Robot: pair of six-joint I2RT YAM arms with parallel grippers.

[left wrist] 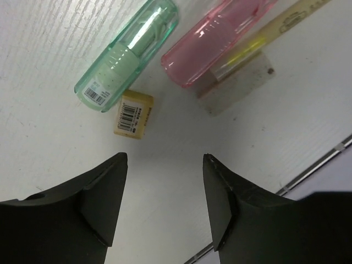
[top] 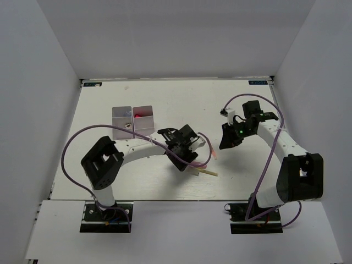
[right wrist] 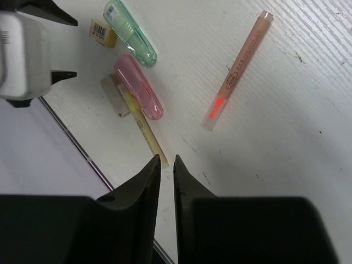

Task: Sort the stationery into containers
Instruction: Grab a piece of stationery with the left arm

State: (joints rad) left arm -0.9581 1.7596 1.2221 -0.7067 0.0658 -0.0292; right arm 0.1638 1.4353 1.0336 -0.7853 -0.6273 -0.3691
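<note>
On the matte, streaked white table, under the left gripper, jaws apart and empty, lie a translucent green capsule, a translucent pink capsule across a flat cream stick, and a boxy yellow eraser. The right gripper is nearly closed and empty, near a slim pink pen. The white containers stand side by side, and white walls enclose the table.

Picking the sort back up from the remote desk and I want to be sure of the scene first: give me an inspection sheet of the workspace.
Surface: white table, faint scuffs.
Job's things: green case, pink case, yellow eraser, yellow stick partly under the pink case, pink pen, all loose; containers hold a few items.
Clutter: nothing seen.
Grippers: left gripper open, empty, near the eraser; right gripper fingers almost together, empty.
Cables: purple cable loops off each arm.
Surroundings: plain white walls.
</note>
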